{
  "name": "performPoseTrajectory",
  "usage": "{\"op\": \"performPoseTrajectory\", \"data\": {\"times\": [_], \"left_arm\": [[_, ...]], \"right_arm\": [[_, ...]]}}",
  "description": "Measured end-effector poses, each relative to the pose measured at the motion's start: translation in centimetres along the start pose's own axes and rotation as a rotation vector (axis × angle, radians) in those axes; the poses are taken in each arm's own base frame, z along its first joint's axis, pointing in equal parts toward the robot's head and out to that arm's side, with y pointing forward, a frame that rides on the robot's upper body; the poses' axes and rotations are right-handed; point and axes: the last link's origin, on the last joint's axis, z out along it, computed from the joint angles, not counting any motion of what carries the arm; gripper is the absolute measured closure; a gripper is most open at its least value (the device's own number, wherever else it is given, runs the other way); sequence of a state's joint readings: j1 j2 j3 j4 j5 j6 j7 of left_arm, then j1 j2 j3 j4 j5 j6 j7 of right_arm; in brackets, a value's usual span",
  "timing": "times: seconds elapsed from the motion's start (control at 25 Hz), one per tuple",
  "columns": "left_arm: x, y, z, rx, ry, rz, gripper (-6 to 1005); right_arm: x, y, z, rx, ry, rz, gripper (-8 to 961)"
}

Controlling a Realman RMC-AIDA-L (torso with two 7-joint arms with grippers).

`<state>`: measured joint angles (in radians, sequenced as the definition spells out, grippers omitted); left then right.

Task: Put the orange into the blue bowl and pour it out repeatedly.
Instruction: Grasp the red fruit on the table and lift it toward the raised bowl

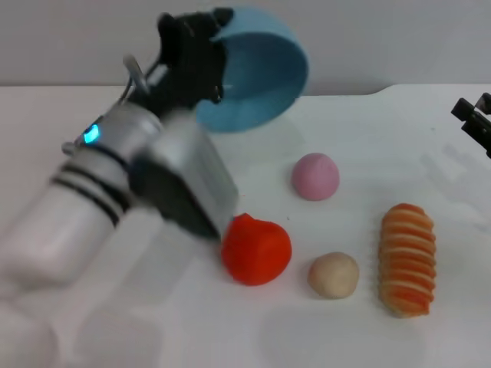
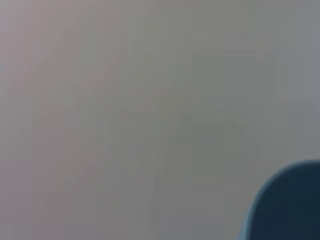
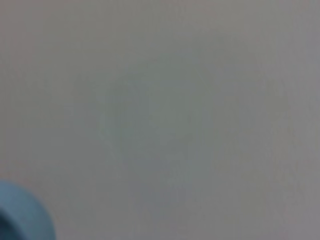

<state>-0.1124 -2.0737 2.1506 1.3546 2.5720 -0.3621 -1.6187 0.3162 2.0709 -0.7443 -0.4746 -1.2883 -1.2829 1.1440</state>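
The blue bowl (image 1: pixel 257 69) is lifted above the far side of the table and tipped on its side, with its opening facing toward me. My left gripper (image 1: pixel 201 65) is shut on its rim. A part of the bowl also shows in the left wrist view (image 2: pixel 290 207). The orange (image 1: pixel 257 251) lies on the white table (image 1: pixel 368 123), below and in front of the bowl, next to my left arm's wrist. My right gripper (image 1: pixel 476 119) is parked at the far right edge, away from both.
A pink ball (image 1: pixel 315 176) lies right of centre. A beige ball (image 1: pixel 334 274) and an orange-and-cream striped loaf (image 1: pixel 407 258) lie to the right of the orange. A blue rounded edge (image 3: pixel 20 215) shows in the right wrist view.
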Motion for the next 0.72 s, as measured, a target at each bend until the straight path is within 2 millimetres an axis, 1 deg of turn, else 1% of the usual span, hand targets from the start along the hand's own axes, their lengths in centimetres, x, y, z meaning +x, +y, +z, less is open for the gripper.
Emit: {"op": "performPoseTrajectory", "data": {"times": [0.08, 0.12, 0.2, 0.24, 0.32, 0.44, 0.56, 0.64, 0.72], "left_arm": [[-1.2, -0.7, 0.9, -0.079, -0.056, -0.146, 999], [-2.0, -1.3, 1.5, -0.131, -0.083, -0.251, 999], [-3.2, -2.4, 2.2, -0.184, -0.11, -0.418, 999], [-3.5, -2.7, 2.4, -0.199, -0.116, -0.469, 1000], [-4.8, -3.6, 3.1, -0.253, -0.15, -0.621, 1000], [-7.1, -3.8, 4.1, -0.392, -0.249, -0.82, 1000], [-8.4, -3.6, 4.8, -0.515, -0.347, -0.945, 1000], [-8.6, -3.7, 5.2, -0.538, -0.393, -0.993, 1000], [-8.5, -3.9, 5.6, -0.541, -0.427, -1.005, 999]], "right_arm": [[0.0, 0.0, 0.0, 0.0, -0.001, 0.001, 415], [0.0, 0.0, 0.0, 0.0, -0.001, 0.003, 416], [-0.1, 0.0, 0.0, -0.004, 0.005, 0.021, 416], [-0.1, 0.0, 0.0, -0.008, 0.009, 0.03, 416], [-0.2, 0.0, 0.2, -0.028, 0.04, 0.061, 416], [-0.6, 0.2, 0.9, -0.076, 0.133, 0.122, 416], [-1.0, 0.6, 2.1, -0.128, 0.287, 0.162, 417], [-1.1, 1.1, 2.9, -0.152, 0.387, 0.158, 417], [-1.1, 2.1, 4.3, -0.196, 0.495, 0.134, 417]]}}
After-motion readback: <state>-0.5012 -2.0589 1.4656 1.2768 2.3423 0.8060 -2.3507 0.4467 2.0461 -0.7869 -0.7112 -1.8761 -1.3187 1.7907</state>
